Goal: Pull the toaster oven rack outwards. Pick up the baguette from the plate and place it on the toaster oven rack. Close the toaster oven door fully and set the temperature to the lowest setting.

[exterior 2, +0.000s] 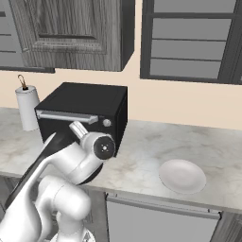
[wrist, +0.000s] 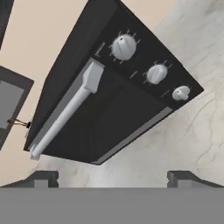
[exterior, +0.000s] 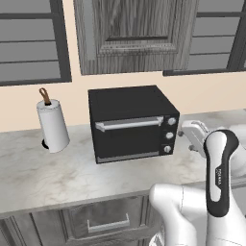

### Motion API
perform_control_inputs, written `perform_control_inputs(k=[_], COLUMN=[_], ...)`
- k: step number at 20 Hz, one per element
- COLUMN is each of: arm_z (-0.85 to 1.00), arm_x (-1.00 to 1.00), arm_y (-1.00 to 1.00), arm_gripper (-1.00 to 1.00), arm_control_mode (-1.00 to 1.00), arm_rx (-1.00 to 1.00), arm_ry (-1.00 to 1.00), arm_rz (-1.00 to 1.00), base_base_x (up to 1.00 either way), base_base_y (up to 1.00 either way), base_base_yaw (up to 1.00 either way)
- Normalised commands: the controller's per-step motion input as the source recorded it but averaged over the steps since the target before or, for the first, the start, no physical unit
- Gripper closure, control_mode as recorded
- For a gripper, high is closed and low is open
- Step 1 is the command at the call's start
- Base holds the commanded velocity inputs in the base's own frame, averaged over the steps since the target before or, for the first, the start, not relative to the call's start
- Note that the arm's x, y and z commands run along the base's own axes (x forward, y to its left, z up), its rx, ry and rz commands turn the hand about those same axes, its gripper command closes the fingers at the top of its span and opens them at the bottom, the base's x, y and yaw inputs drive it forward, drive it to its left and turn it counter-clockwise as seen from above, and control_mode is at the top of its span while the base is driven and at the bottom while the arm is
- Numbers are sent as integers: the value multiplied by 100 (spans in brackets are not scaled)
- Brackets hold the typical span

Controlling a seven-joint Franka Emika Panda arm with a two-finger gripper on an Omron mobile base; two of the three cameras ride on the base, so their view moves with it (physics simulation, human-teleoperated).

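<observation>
The black toaster oven (exterior: 132, 122) stands on the marble counter with its door (wrist: 105, 118) shut, the silver bar handle (wrist: 65, 116) across its top. Three round knobs (wrist: 155, 73) sit in a column on its front right. The rack is hidden behind the shut door. To the oven's right a white plate (exterior 2: 182, 176) lies on the counter with nothing on it. The baguette is out of view. My gripper (wrist: 113, 179) hovers in front of the oven's lower right, a short way off, and is open with nothing between its fingertips (wrist: 43, 177). The hand (exterior: 192, 132) hangs just right of the knobs.
A paper towel roll (exterior: 53, 126) stands left of the oven. Grey wall cabinets (exterior: 134, 33) hang above it. Drawers (exterior: 108, 221) run below the counter's front edge. Bare counter (exterior 2: 151, 146) lies between the oven and the plate.
</observation>
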Motion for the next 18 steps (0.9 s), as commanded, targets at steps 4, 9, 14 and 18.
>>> perform_control_inputs(k=[4, 9, 14, 18], arm_z=[0, 0, -3, 0], arm_x=[11, 4, 2, 2], arm_y=[0, 0, -1, -10], arm_gripper=[-100, -100, -100, -100], arm_control_mode=[-100, -100, -100, -100], arm_rx=[-9, -5, -6, -3], arm_ry=[0, 0, 0, 0], arm_rz=[3, 5, 6, 4], base_base_x=[0, 0, 0, 0], base_base_y=[0, 0, 0, 0], base_base_yaw=[0, 0, 0, 0])
